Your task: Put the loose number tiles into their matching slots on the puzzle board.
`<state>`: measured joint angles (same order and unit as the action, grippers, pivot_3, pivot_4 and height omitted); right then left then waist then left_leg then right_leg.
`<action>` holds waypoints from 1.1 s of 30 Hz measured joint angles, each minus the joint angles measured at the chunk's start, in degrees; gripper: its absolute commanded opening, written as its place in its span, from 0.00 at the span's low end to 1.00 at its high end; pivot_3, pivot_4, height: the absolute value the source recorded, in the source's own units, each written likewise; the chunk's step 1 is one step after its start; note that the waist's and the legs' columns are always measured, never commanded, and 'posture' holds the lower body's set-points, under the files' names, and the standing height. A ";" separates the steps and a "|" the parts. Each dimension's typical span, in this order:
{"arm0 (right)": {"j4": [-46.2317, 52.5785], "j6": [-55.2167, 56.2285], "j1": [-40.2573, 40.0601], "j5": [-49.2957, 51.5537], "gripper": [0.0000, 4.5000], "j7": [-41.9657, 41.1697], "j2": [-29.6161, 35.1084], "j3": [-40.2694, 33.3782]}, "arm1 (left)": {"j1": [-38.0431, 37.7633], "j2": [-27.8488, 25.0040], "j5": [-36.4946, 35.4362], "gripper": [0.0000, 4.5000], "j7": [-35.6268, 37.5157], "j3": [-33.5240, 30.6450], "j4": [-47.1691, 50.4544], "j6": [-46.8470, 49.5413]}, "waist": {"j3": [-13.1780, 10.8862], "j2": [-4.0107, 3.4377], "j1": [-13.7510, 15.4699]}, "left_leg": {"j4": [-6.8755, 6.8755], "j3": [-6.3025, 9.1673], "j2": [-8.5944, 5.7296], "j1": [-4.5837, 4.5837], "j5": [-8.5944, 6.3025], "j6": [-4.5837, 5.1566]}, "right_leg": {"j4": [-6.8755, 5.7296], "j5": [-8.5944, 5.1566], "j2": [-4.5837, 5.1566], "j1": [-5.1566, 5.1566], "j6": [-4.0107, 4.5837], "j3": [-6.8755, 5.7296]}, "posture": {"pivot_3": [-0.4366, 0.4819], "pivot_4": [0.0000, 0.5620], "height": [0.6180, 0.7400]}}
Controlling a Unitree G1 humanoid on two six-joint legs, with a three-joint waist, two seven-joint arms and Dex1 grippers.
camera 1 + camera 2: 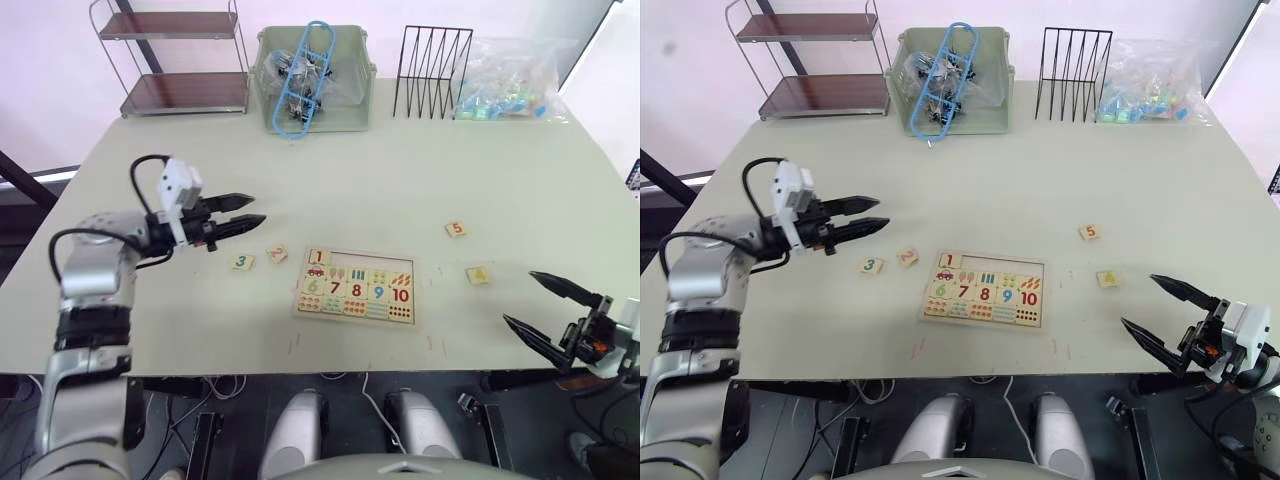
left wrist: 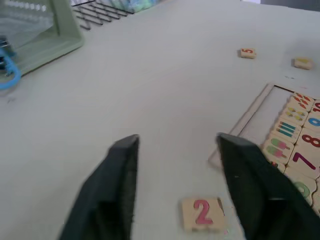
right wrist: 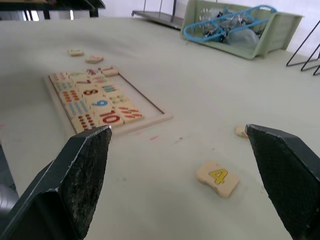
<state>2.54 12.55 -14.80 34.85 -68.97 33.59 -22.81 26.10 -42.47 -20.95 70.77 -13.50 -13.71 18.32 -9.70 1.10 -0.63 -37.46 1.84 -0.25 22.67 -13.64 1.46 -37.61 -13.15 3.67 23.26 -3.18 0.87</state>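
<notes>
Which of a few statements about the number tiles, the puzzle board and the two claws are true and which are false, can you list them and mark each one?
1. The 1 tile already sits in the puzzle board's top row. True.
2. The 2 tile and the 3 tile lie on the table on the board's left side. True.
3. The left claw is shut on the 2 tile. False: it is open and empty above the table, and the 2 lies flat below it.
4. The 4 tile lies inside the green bin. False: it is on the table to the right of the board.
5. The right claw is open and holds nothing. True.
</notes>
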 measured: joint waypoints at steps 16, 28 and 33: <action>-4.57 -1.45 -5.38 -0.90 1.00 2.05 1.73 -3.93 | -33.11 0.10 -7.20 0.97 -6.75 -13.44 18.38 1.97 | 0.01 -0.03 0.19 | 0.08 -0.06 0.06 -0.04 -0.01 -0.01 | 0.13 -0.16 0.12 0.00 0.27 0.03 | 0.48 0.27 1.00; -4.61 -1.35 -7.40 -1.17 1.00 5.98 -0.30 -5.25 | -46.52 6.56 -8.55 0.97 -12.62 -17.80 23.10 -2.37 | 0.05 -0.04 0.58 | 0.11 -0.15 0.14 -0.02 -0.02 -0.02 | 0.35 -0.17 0.26 -0.02 0.29 -0.03 | 0.48 0.27 1.00; -5.38 -1.17 -6.58 -1.37 1.00 5.95 -0.30 -5.25 | -47.54 6.84 -8.69 0.97 -13.47 -17.79 24.72 -2.84 | 0.05 -0.04 0.55 | 0.11 -0.21 0.14 -0.02 -0.02 -0.02 | 0.40 -0.16 0.14 -0.02 0.28 0.01 | 0.48 0.27 1.00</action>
<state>-2.85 11.38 -21.38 33.48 -63.02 33.30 -28.06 -21.44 -35.63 -29.63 57.29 -31.29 11.01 15.48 -9.65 1.06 -0.08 -37.35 1.63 -0.10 22.66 -13.66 1.45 -37.21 -13.31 3.81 23.24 -2.90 0.88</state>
